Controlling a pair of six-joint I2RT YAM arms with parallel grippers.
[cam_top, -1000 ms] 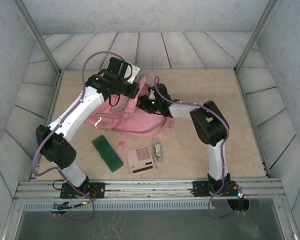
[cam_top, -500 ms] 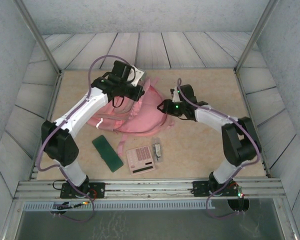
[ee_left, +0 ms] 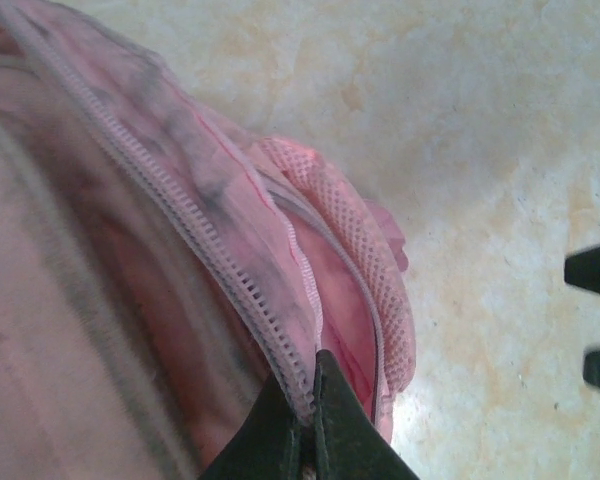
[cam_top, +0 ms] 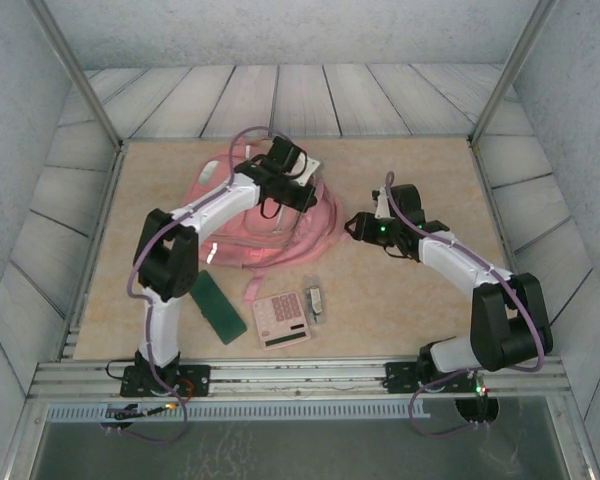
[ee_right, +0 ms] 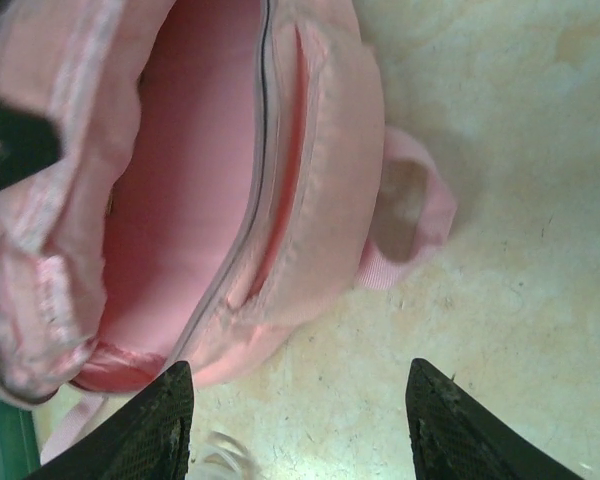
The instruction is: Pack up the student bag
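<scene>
the left tool point(ee_left: 308, 405) is clamped on the zip edge point(ee_left: 242, 280) of the student bag point(cam_top: 255, 235), lying mid table point(cam_top: 430, 180) with its flap being swung down over the mouth, while the right tool point(ee_right: 300, 370), jaws apart and empty, stays clear of it.

I'm looking down at a beige, mottled stone-look tabletop point(cam_top: 420, 300) boxed in on three sides. Pale grey plank panels point(cam_top: 300, 100) slope up from its far edge, and the same planks run along its left and right edges. Above them I see rough, speckled grey-white walls point(cam_top: 280, 25). Thin metal posts point(cam_top: 77, 75) rise from the two far corners. A ribbed aluminium rail point(cam_top: 310, 378) crosses the near edge, with a slotted grey strip point(cam_top: 280, 410) just below it. The light is soft and even, the shadows faint
</scene>
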